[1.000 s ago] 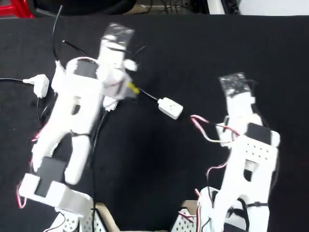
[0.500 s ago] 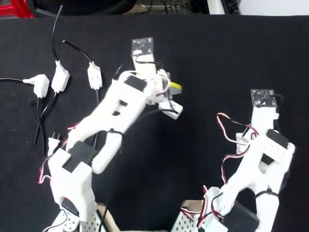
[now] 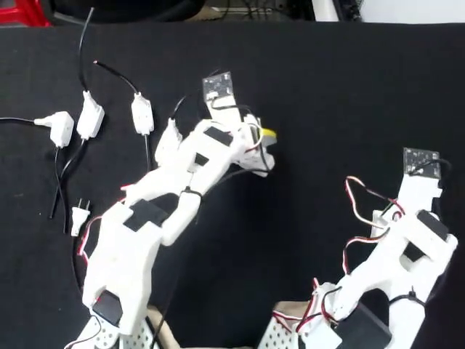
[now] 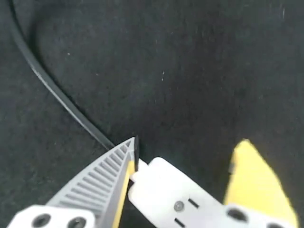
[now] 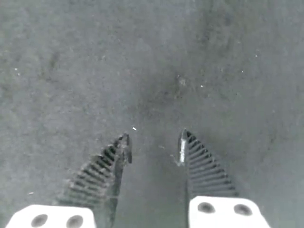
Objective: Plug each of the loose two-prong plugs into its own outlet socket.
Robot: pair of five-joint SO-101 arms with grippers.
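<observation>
A white outlet socket (image 4: 176,202) on a black cable (image 4: 61,99) lies on the black cloth, its two slots facing up. My left gripper (image 4: 183,147) is open and straddles it, the grey ribbed finger (image 4: 111,173) against one side and the yellow finger (image 4: 251,178) apart from the other. From above, the left gripper (image 3: 260,149) sits mid-table and covers most of that socket (image 3: 263,166). A loose two-prong plug (image 3: 78,216) lies far left. My right gripper (image 5: 154,142) is open over bare cloth, at the right side of the table (image 3: 421,163).
Several white sockets and plugs with black cables lie at the back left (image 3: 62,127), (image 3: 91,116), (image 3: 142,114), and another (image 3: 168,142) beside the left arm. A red object (image 3: 18,11) sits past the far left corner. Black cloth (image 3: 327,87) covers the table.
The left arm swung from the back-left cluster rightward to the central socket and lowered over it. The right arm drifted right and nearer the table's front.
</observation>
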